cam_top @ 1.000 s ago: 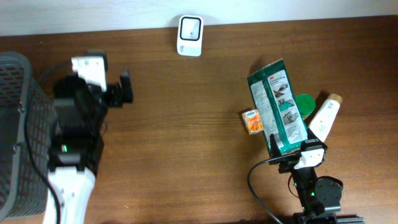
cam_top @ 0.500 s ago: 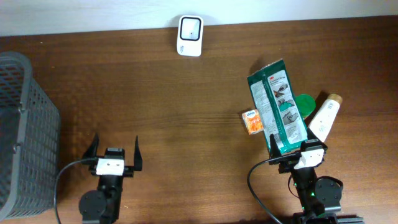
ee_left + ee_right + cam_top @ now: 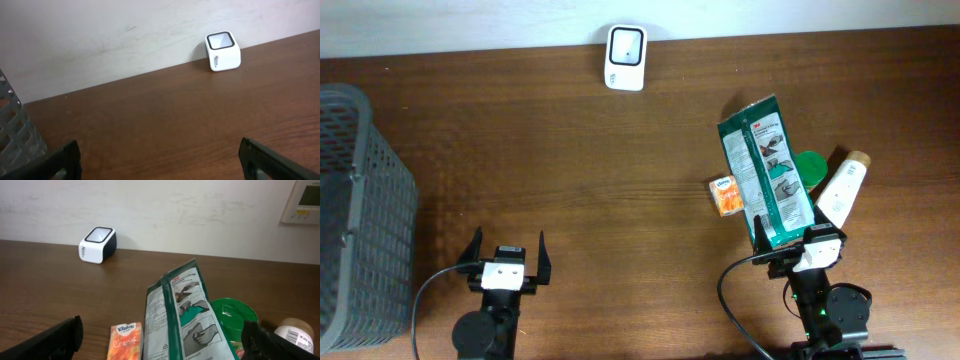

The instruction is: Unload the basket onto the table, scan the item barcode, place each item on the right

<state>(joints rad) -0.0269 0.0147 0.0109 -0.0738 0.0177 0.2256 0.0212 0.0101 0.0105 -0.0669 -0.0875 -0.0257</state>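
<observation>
Currently I read both arms low at the near edge of the dark brown wooden table. The left gripper has its fingers spread wide with nothing between them, and its wrist view shows bare tabletop ahead. The right gripper is spread equally wide. The near end of the flat green-and-white printed packet lies below its fingers, resting on the table and not pinched.

The packet runs away from the right gripper, angled slightly left. Just beside its left edge lies a small orange tissue pack. On its right side sit a round green lid, partly under the packet, and a white bottle with a tan cap, lying down.

The white box-shaped barcode scanner stands at the far edge against the wall, well apart from the packet. A grey mesh basket occupies the left edge.
</observation>
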